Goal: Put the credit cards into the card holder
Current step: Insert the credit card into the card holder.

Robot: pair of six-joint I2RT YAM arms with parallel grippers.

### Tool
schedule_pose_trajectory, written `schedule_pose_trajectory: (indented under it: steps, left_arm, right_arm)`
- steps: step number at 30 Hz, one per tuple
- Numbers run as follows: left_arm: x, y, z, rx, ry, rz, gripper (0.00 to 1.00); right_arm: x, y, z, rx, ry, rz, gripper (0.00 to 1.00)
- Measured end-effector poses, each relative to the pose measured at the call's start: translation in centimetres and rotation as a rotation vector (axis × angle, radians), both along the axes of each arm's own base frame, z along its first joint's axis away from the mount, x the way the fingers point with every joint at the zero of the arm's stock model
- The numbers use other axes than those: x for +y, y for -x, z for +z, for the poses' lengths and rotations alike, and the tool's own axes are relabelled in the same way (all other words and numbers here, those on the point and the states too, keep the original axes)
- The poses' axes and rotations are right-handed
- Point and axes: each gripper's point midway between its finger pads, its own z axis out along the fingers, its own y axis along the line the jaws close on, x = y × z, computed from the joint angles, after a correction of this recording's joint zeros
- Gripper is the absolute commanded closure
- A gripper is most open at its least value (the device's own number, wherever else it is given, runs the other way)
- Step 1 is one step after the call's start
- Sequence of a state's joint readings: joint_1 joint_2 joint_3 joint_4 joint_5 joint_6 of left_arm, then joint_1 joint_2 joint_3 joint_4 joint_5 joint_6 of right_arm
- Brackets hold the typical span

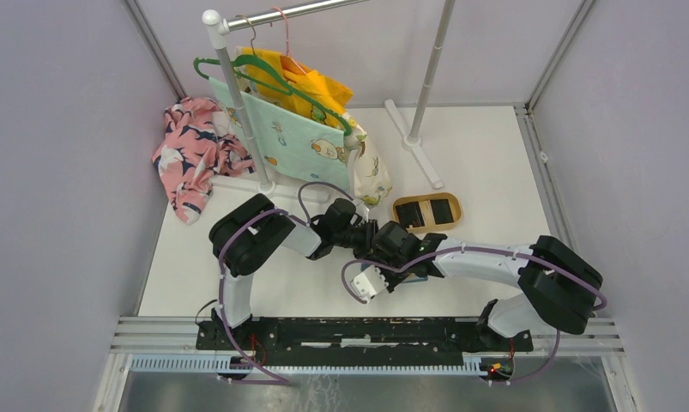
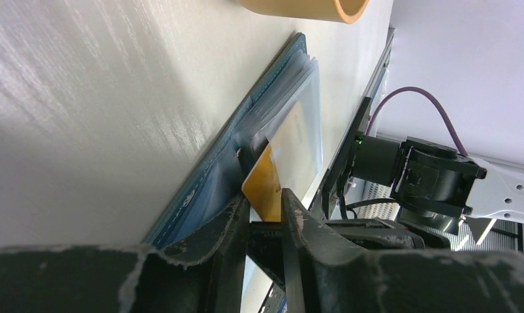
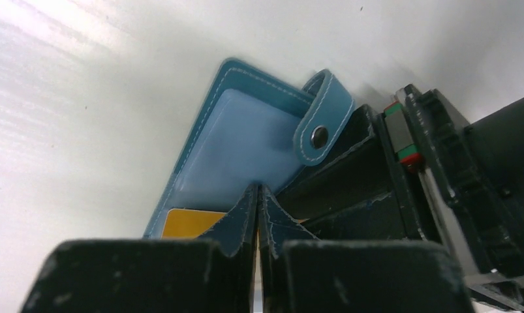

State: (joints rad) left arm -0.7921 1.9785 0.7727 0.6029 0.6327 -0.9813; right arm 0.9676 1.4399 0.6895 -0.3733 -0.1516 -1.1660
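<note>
mid-insert: left gripper (image 2: 265,210) is part open at an orange credit card (image 2: 264,184), corner at the flat card holder (image 3: 243,140) (tray (image 1: 398,212) at its 1 o'clock), right gripper (image 3: 257,195) fully closed, tips over it; next needs a straight push in

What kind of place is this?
Probably a robot test booth: plain walls enclose a white table, two robot arms are bolted at its near edge, and a clothes rack stands on it.
</note>
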Motion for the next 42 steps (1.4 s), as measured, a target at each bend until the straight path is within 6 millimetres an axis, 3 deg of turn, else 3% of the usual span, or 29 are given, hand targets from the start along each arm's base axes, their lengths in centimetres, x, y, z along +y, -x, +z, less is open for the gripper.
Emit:
schedule_pose_trajectory:
  steps: [9, 18, 26, 32, 38, 42]
  left_arm:
    - [-0.2, -0.1, 0.2, -0.008, 0.009, -0.001, 0.60]
    - [-0.2, -0.3, 0.7, -0.022, 0.012, 0.008, 0.56]
    - [1.0, -0.3, 1.9, -0.072, -0.017, 0.050, 0.49]
    - [2.6, 0.3, 4.8, -0.182, 0.001, 0.058, 0.45]
    - [4.7, 1.0, 8.7, -0.367, 0.047, 0.059, 0.45]
    - [6.8, 1.5, 9.9, -0.492, 0.026, 0.072, 0.45]
  right_arm:
    - [-2.8, -0.5, 0.4, 0.020, -0.012, -0.042, 0.95]
    - [-3.7, -0.5, 0.8, 0.054, -0.046, -0.064, 0.92]
    - [-4.7, -0.1, 4.5, 0.150, -0.248, -0.104, 0.81]
    - [-5.6, -1.2, 6.9, 0.125, -0.381, -0.162, 0.77]
    - [-7.5, -2.1, 5.8, 0.111, -0.367, -0.245, 0.76]
    - [-9.1, -3.1, 4.6, 0.078, -0.311, -0.312, 0.76]
